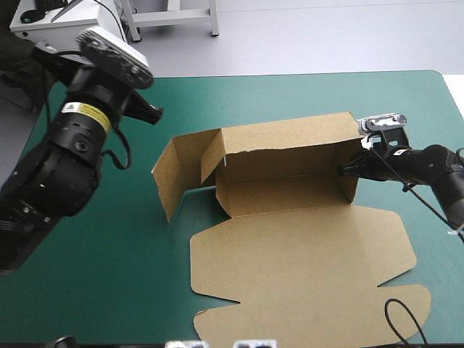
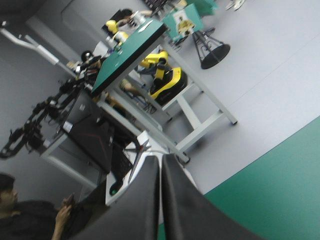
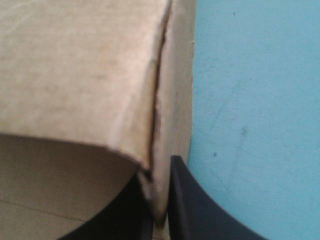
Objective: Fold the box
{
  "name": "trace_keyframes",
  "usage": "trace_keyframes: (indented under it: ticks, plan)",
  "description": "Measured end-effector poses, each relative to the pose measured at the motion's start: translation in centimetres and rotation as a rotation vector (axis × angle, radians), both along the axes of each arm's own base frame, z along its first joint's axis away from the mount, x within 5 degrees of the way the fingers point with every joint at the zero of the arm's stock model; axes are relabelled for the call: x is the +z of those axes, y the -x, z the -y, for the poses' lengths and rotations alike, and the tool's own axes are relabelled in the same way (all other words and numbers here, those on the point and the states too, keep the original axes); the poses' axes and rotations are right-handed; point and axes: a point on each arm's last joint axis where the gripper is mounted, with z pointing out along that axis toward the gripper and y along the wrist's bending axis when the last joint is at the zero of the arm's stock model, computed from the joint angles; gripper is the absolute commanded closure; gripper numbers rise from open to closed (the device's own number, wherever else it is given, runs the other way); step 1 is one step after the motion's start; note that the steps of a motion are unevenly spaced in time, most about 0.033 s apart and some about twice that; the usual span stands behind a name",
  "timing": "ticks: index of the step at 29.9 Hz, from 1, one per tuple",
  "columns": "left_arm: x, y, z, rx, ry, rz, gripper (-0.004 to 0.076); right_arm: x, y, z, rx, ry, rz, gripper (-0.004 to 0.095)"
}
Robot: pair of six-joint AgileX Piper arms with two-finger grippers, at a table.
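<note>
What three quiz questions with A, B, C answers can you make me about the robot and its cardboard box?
1. Where does the right gripper pinch the box?
A. its right end wall
B. its flat lid
C. its left flap

2. What colour is the table cover?
A. red
B. teal-green
C. yellow

3. How is the left gripper?
A. wide open
B. shut on the box
C. shut, holding nothing

Answers:
1 A: board from the right end wall sits between its black fingers.
2 B: teal-green shows all round the box.
3 C: its fingers meet in one arch, raised away from the box.
</note>
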Motion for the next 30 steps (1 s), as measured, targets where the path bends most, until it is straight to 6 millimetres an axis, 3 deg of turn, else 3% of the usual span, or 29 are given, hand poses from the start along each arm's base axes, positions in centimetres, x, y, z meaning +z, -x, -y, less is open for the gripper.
trace_keyframes:
  ticks: [9,17,23,30]
  plan:
    - [-1.0,-3.3,-8.1,0.199,0.162,-0.126,0.0724,4.5,-0.1,-2.1,0.019,-0.016,-0.018,0.0907]
    - [-4.0,-6.2,-14.5,0.332,0.397,-0.319,0.0724,7.9,0.0,-4.3,0.017,0.012,-0.131,0.0907]
    - [-7.1,-7.7,-17.2,0.355,0.532,-0.45,0.0724,9.4,-2.0,-4.5,-0.013,0.03,-0.235,0.0907]
    - [-10.3,-8.2,-17.9,0.378,0.545,-0.562,0.0724,7.2,-6.8,-5.3,-0.053,0.017,-0.312,0.0907]
